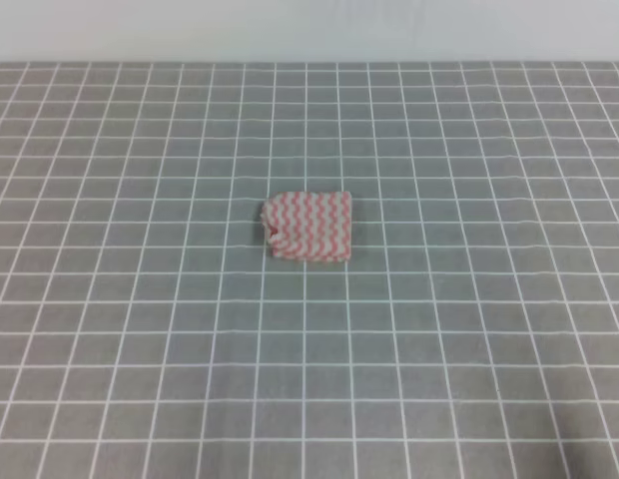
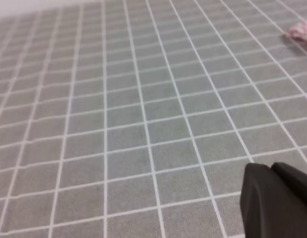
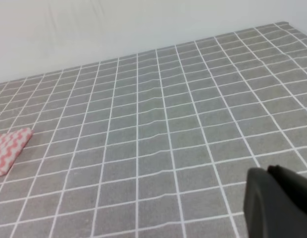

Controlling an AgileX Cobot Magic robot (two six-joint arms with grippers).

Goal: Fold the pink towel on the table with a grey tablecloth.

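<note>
The pink towel [image 1: 308, 228] lies folded into a small, thick rectangle in the middle of the table with a grey tablecloth [image 1: 140, 349]. Its pink-and-white wavy stripes face up. No arm shows in the exterior high view. In the left wrist view my left gripper [image 2: 272, 171] is a dark shape at the lower right, its two fingers pressed together with nothing between them, and the towel [image 2: 301, 32] is far off at the top right. My right gripper [image 3: 270, 171] looks the same, with the towel [image 3: 10, 148] well away at the left edge.
The grid-lined grey cloth [image 2: 119, 124] runs mostly flat around the towel, with a slight ripple to the right of it. A pale wall [image 3: 119, 29] rises behind the table's far edge. Nothing else lies on the cloth [image 3: 193, 124].
</note>
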